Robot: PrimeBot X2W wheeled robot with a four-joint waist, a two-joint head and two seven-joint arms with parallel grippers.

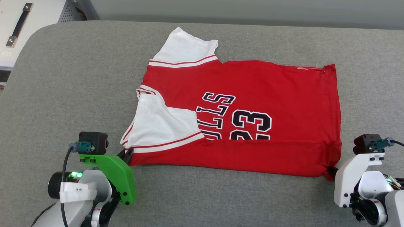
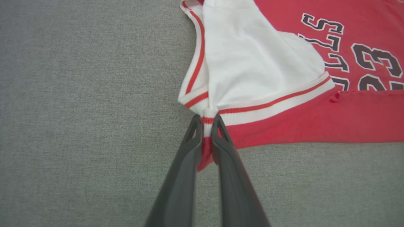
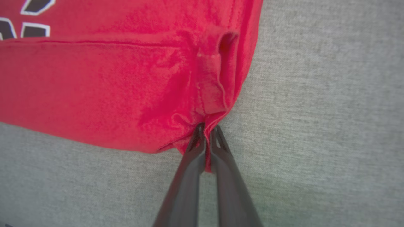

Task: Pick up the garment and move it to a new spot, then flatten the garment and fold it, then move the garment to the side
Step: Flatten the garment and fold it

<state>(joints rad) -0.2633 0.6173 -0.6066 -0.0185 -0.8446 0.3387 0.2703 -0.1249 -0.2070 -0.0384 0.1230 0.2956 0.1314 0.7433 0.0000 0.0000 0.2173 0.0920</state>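
Head view takes in the grey fabric-covered table (image 1: 63,78), which carries the garment (image 1: 284,94) and reaches past it on every side, with a rounded corner beyond the garment's far left. The garment lies flat and sideways near the middle of the table: the neck and white sleeves are toward the robot's left and the hem toward its right. Its near edge is folded up over the red body and covers the lower part of the black lettering. One white sleeve sticks out at the garment's far left corner. The other lies folded on top of the garment near its left end.

Past the table's edge, far left of the garment, stands a white cabinet (image 1: 19,19) with a perforated grey panel (image 1: 71,14) beside it and a dark handle (image 1: 19,24) on its face. A pale grey strip (image 1: 252,12) runs beyond the garment's far side; whether it is wall or floor is not clear.

At the garment's near left corner, the left end effector (image 2: 206,118) is clamped on the striped trim, below a green bracket (image 1: 116,176). At the near right corner, the right end effector (image 3: 206,127) pinches the bunched red hem between closed fingers.
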